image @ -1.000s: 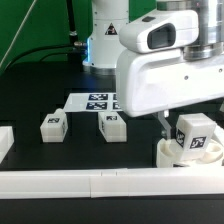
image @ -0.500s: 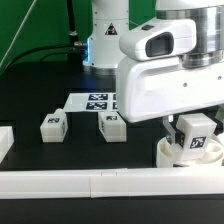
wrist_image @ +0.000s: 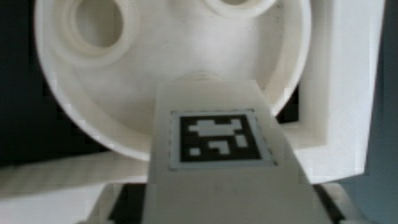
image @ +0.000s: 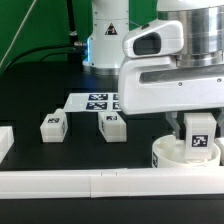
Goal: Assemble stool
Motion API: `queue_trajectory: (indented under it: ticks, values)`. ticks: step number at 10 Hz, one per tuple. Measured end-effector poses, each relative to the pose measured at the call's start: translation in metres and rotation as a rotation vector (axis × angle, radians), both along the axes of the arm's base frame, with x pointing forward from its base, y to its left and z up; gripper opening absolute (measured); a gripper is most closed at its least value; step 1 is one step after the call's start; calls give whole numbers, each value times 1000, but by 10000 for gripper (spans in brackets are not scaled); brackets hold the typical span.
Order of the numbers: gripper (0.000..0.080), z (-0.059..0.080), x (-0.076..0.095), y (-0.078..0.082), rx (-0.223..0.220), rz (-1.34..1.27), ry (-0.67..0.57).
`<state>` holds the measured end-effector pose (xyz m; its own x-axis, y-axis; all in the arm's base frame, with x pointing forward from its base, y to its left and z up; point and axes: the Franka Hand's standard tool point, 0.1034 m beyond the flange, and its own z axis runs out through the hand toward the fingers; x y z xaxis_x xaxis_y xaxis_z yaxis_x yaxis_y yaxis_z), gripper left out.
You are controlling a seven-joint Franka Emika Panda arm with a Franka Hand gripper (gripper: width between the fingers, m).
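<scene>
Gripper (image: pixel 196 126) clamped on a leg (image: pixel 199 136).
Held upright over the seat drum (image: pixel 168 158), likely lined up for fitting in.

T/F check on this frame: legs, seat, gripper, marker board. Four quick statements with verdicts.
1. Two loose legs stand on the table. True.
2. The seat lies on the marker board. False: it sits by the rail, apart from the marker board.
3. The gripper holds a third leg right at the seat. True.
4. The gripper is open and empty. False: it looks shut on the third leg.
</scene>
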<state>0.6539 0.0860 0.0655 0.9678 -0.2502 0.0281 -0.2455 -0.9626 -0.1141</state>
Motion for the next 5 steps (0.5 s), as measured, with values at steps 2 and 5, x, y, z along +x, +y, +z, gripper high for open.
queue_trajectory:
  ticks: [2,5]
  values:
    - [334,-1,0,9,19,-206,20]
    - [335,-2,-4,11,61,-601,73]
